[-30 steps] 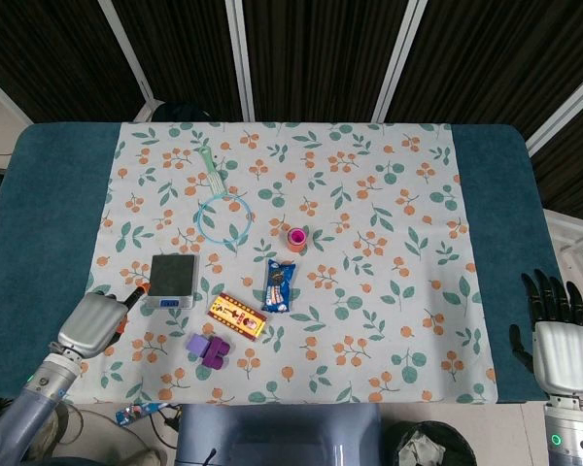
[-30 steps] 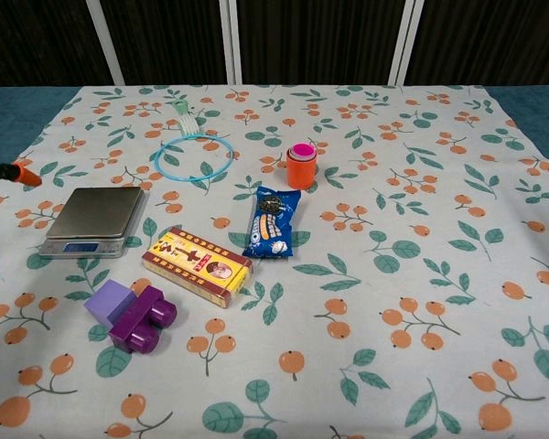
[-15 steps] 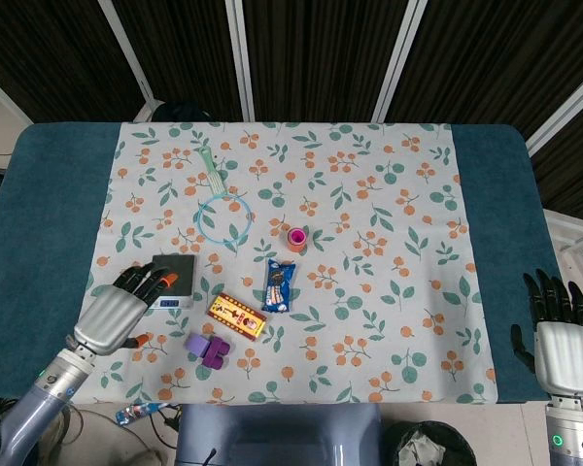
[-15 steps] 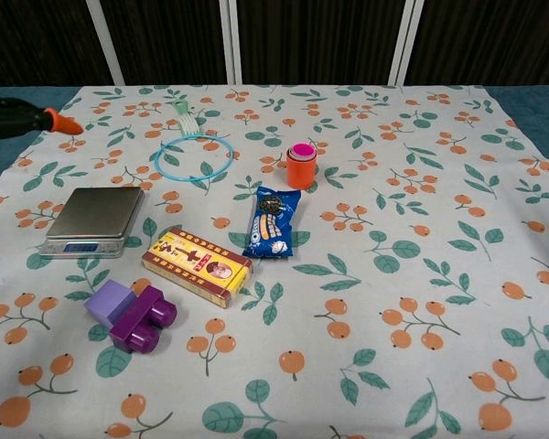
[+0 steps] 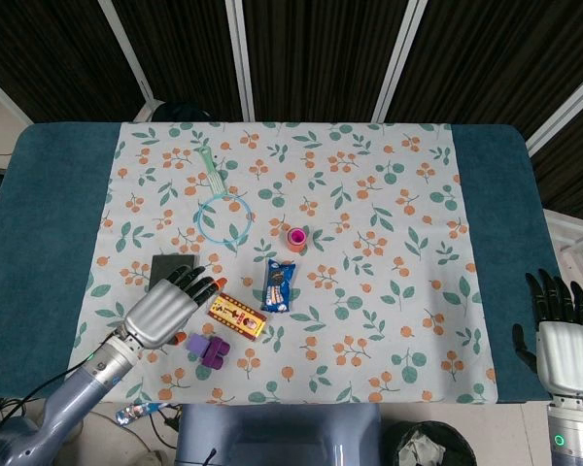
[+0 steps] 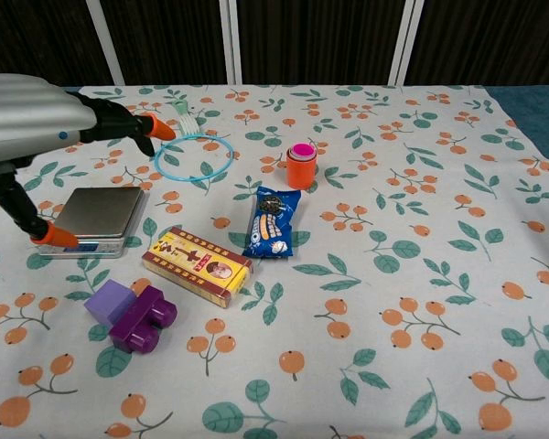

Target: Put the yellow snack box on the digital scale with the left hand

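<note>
1. The floral tablecloth (image 5: 369, 194) is spread across the frame.
2. The left hand (image 5: 161, 313) is held over the digital scale (image 6: 96, 216) at lower left, fingers spread, nothing gripped.
3. The right hand (image 5: 562, 340) is seen at lower right, fingers apart, empty.
4. The yellow snack box (image 6: 198, 265) is laid below centre-left, just right of the scale.

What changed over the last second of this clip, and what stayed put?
The left hand moved in from the table's left edge toward the middle; it now hovers open over the scale, close to the yellow snack box, holding nothing. Nothing was picked up or released. The box, the blue snack packet, the purple blocks and the right hand stayed where they were.
</note>
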Robot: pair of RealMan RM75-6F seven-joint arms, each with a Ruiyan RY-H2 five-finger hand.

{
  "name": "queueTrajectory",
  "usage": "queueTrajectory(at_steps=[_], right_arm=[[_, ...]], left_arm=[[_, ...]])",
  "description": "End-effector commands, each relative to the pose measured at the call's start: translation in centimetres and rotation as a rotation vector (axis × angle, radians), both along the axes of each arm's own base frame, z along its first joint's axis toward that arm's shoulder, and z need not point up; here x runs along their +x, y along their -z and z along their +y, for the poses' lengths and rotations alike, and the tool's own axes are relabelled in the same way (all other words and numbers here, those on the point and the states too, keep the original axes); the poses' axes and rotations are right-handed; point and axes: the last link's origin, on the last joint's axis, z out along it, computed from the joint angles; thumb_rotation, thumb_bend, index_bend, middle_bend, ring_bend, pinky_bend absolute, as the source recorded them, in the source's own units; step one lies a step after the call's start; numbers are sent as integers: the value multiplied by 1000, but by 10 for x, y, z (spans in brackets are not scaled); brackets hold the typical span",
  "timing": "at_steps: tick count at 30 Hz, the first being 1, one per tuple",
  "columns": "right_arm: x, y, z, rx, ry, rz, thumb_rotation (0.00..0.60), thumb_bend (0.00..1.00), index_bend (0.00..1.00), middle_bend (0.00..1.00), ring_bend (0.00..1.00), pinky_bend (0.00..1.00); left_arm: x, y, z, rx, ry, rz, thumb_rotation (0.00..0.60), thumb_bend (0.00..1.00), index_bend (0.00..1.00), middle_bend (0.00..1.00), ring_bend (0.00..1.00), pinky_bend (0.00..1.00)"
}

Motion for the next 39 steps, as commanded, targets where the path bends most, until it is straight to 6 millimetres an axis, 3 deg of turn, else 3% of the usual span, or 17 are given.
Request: queueTrajectory(at_steps=[1,20,30,39], right_arm=[[0,0,0,1,1,0,600,513,34,67,58,26],[-2,-3,-1,-9,4,-5,600,513,34,67,58,26],[-3,-5,-1,-14,7,-7,600,513,34,67,58,26],[-3,-4,-2,-13,7,-11,600,513,34,67,58,26]], left_arm=[[22,21,5,-47,3,25,600,34,40,187,91,176],[45,93,18,-78,-72,140,600,72,57,205,115,202],[45,109,22,-40,-66,172,600,137,94,329,212,309],[42,120,25,-39,-60,207,600,197,141,378,220,310]])
